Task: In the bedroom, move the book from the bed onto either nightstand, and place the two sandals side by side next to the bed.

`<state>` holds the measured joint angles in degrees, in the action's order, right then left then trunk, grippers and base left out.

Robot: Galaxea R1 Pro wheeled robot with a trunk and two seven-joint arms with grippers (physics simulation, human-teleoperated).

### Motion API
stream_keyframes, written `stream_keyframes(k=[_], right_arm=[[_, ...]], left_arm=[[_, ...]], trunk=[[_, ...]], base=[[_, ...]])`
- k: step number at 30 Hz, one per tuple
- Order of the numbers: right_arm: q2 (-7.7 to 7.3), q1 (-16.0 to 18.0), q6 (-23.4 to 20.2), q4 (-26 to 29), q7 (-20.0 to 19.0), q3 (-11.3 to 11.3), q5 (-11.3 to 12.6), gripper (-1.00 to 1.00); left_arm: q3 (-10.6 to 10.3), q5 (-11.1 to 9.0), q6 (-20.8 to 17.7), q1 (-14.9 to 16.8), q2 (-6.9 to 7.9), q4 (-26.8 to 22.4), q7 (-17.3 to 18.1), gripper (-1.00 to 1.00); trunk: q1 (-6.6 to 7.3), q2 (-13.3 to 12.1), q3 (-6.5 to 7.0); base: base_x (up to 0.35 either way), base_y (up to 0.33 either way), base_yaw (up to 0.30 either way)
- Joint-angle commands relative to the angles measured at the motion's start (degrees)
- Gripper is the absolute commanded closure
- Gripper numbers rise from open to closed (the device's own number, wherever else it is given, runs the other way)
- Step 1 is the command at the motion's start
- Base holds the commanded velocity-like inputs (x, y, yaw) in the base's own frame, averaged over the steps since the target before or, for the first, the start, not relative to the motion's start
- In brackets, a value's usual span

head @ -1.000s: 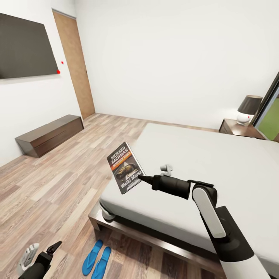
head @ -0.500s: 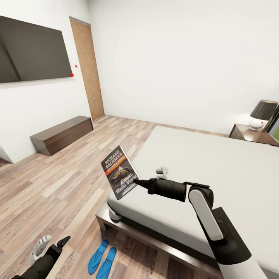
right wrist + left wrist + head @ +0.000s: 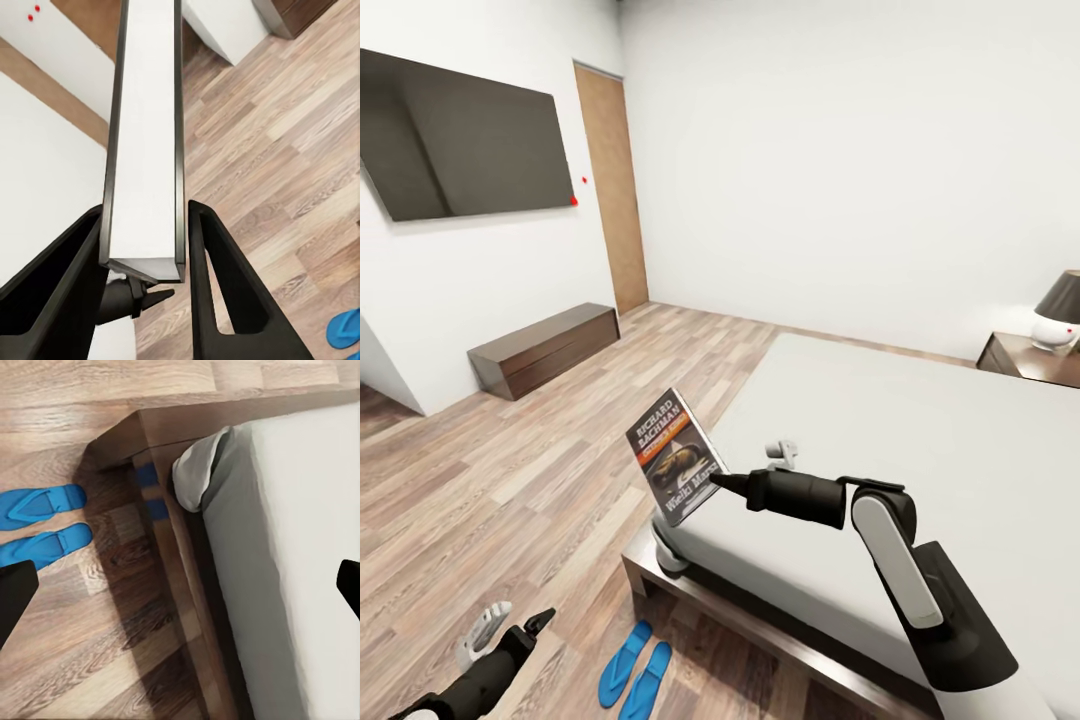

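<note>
Head view: right gripper [image 3: 712, 481] clamps the thick book [image 3: 675, 456] upright over the bed [image 3: 920, 440] corner; flat blue sandals [image 3: 637, 672] paired on plank floor; left gripper [image 3: 510, 630] spread wide

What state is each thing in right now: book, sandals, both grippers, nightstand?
book: lifted off the bed, clamped edge-on, tilted, cover showing.
right gripper: shut on the book.
left gripper: open, holding nothing, low over the floor.
two sandals: flat on the floor, side by side by the bed's corner.
nightstand: top carries a lamp, no book on it.
</note>
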<state>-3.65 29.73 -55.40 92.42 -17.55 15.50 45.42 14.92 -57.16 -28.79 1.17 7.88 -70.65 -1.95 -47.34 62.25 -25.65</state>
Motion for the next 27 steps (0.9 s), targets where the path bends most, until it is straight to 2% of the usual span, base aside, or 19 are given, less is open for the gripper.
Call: stream_keyframes(k=[1,5,6,10,13,14,17,18,21,22,27], right_arm=[[0.00,0.03,-0.14,0.01,-0.47,0.03,-0.46,1.00],[0.08,0.20,-0.18,-0.02,-0.39,-0.08,-0.49,1.00],[0.08,0.20,-0.18,-0.02,-0.39,-0.08,-0.49,1.00],[0.11,0.40,-0.14,0.00,-0.39,-0.19,-0.48,1.00],[0.07,0.52,-0.08,-0.10,-0.33,-0.26,-0.49,1.00],[-0.05,0.67,0.11,-0.36,-0.29,-0.32,-0.50,1.00],[0.00,0.74,0.24,-0.53,-0.06,-0.34,-0.50,1.00],[0.08,0.80,0.38,-0.72,0.44,-0.31,-0.49,1.00],[0.13,0.82,0.41,-0.78,0.68,-0.23,-0.50,1.00],[0.15,0.79,0.45,-0.84,0.90,-0.10,-0.49,1.00],[0.14,0.77,0.49,-0.84,0.89,0.02,-0.49,1.00]], left_arm=[[0.06,-0.45,-0.33,0.67,-0.04,0.91,-0.16,-1.00],[-0.05,-0.24,-0.32,3.90,-0.15,5.38,-0.14,-1.00],[-0.05,-0.24,-0.32,3.90,-0.15,5.38,-0.14,-1.00],[-0.19,0.02,-0.32,8.20,-0.17,11.46,-0.04,-1.00],[-0.24,0.10,-0.31,9.65,-0.13,13.37,-0.02,-1.00],[-0.31,0.37,-0.28,11.22,-0.12,15.24,0.00,-1.00],[-0.43,0.76,-0.26,11.89,-0.16,15.91,0.02,-1.00],[-1.46,1.66,0.19,12.47,-0.21,16.49,0.03,-1.00],[-2.69,2.26,1.09,12.68,-0.18,16.83,0.03,-1.00],[-4.67,2.70,3.46,12.60,-0.26,17.37,0.14,-1.00],[-5.30,2.74,4.34,12.38,-0.25,17.60,0.13,-1.00]], trunk=[[0.00,0.04,0.02],[0.00,0.04,0.35],[0.00,0.04,0.43],[0.00,0.04,0.76],[0.00,0.04,1.01],[0.00,0.04,1.09],[0.00,0.04,1.34],[0.00,0.04,1.42],[0.00,0.04,1.66],[0.00,0.04,1.75],[0.00,0.04,2.16]], base=[[0.000,0.000,0.117],[0.000,0.000,0.113],[0.000,0.000,0.111],[0.000,0.000,0.110],[0.000,0.000,0.108],[0.000,0.000,0.108],[0.000,0.000,0.108],[0.000,0.000,0.107],[0.000,0.000,0.107],[0.000,0.000,0.107],[0.000,0.000,0.107]])
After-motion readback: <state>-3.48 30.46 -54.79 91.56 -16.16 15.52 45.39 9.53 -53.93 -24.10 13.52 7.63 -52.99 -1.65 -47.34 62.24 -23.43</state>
